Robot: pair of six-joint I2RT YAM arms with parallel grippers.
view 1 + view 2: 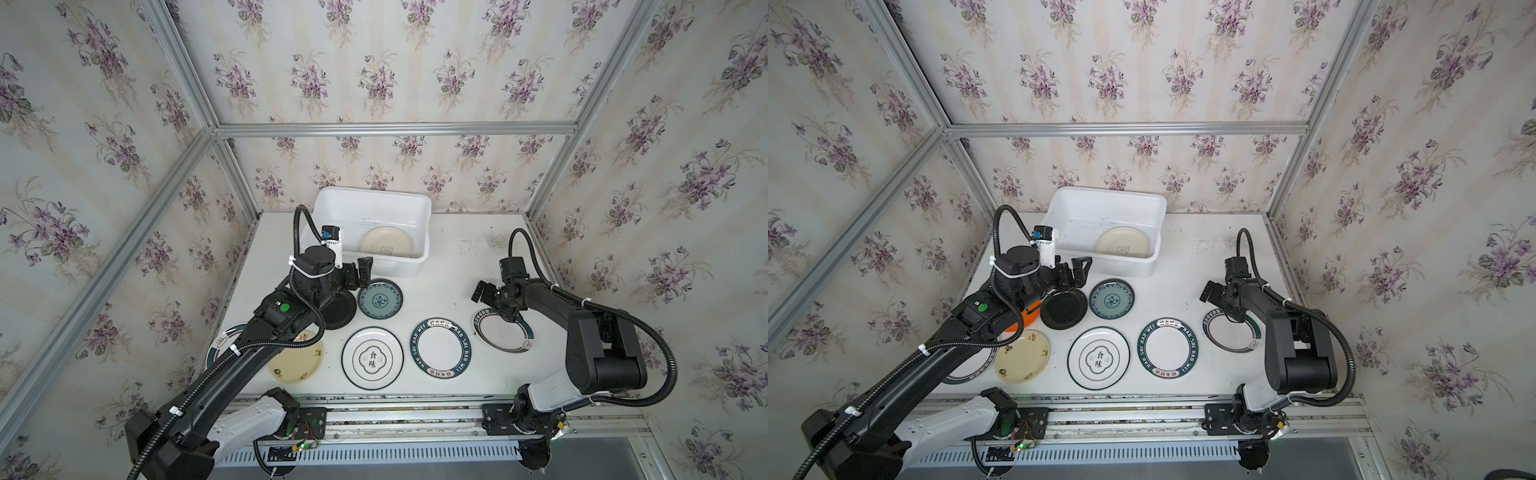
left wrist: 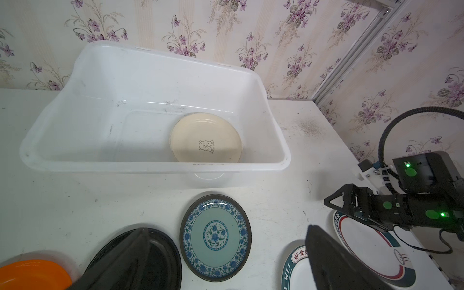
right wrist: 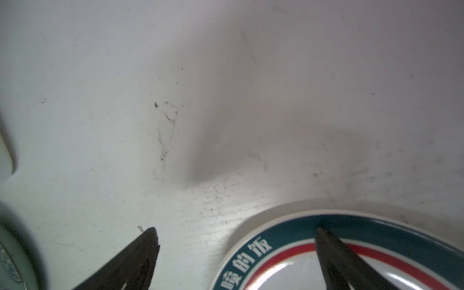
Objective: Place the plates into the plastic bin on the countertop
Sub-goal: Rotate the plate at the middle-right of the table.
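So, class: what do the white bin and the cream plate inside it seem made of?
The bin: likely plastic; walls look slightly see-through, rolled rim, scuffed. The cream plate: melamine or glazed ceramic, cannot tell; smooth, faint sheen, printed bear.

Hidden: orange plate (image 1: pixel 1014 327) mostly under left arm (image 1: pixel 892 374); near-left rimmed plate (image 1: pixel 222 338) half covered by same arm. Black plate (image 1: pixel 340 313) partly covered. Cream plate (image 2: pixel 206 136) lettering too small to read.
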